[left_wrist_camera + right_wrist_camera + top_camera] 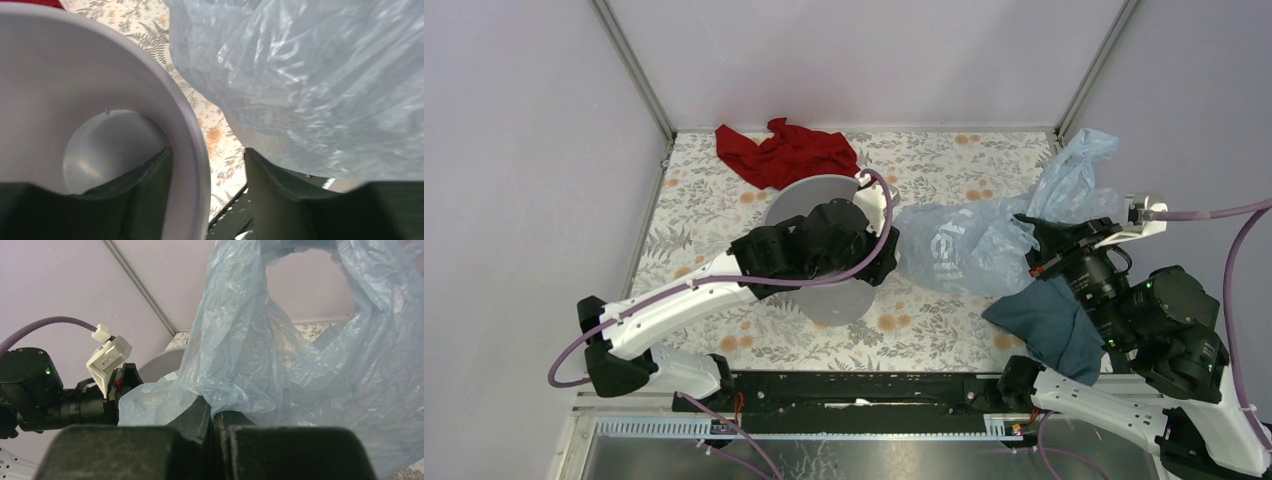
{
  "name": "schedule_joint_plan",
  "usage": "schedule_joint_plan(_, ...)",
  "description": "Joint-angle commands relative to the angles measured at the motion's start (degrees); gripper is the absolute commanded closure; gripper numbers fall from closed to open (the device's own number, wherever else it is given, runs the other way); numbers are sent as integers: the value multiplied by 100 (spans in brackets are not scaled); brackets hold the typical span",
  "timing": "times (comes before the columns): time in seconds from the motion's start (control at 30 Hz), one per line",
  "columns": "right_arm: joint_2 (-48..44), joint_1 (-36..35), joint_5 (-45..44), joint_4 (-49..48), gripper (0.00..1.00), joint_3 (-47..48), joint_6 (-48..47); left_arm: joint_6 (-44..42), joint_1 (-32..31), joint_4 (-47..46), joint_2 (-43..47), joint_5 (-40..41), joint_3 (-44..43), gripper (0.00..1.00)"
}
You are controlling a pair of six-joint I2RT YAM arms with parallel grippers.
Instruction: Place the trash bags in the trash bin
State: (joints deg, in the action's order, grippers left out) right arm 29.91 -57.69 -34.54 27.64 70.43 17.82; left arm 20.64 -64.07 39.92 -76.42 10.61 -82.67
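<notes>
The grey trash bin stands mid-table. My left gripper is at its right rim. In the left wrist view the left gripper is open and straddles the trash bin rim. One finger is inside the wall, the other outside with a gap to the rim. The pale blue trash bag stretches from beside the bin up to the back right. My right gripper is shut on it. In the right wrist view the right gripper pinches a fold of the trash bag, which billows above the fingers.
A red cloth lies behind the bin at the back of the floral table. A dark teal cloth lies under the right arm near the front right. Walls close the table at the back and both sides.
</notes>
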Motion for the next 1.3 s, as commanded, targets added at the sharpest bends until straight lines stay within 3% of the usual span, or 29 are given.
schedule_joint_plan(0.0, 296, 21, 250, 210, 100, 486, -29, 64, -26, -469, 428, -350, -178, 35)
schedule_joint_plan(0.17, 780, 28, 680, 559, 100, 1415, -205, -76, -26, -205, 882, 3, -271, 22)
schedule_joint_plan(0.33, 1978, 21, 1995, 1039, 100, 2812, -338, -205, -31, -148, 1829, 779, -98, 10)
schedule_joint_plan(0.5, 3498, 25, 3404, 1118, 100, 4096, 234, -159, -26, -321, 2967, 1505, 160, 3)
schedule_joint_plan(0.63, 3887, 16, 3131, 547, 100, 3978, 1126, -2, -26, -413, 3760, 1977, 368, 1)
schedule_joint_plan(0.8, 3929, 22, 1904, 125, 100, 3412, 1697, 141, -26, -343, 4214, 2089, 438, 1)
schedule_joint_plan(1.03, 4546, 18, 1193, -40, 100, 3326, 882, -5, -28, -352, 3709, 1178, 210, 1)
schedule_joint_plan(1.17, 4778, 4, 1299, -39, 100, 3330, 412, -4, -26, -578, 3275, 454, 507, 7)
schedule_joint_plan(1.27, 4815, 4, 1985, -100, 100, 3256, 143, 175, -28, -828, 2952, 821, 983, 17)
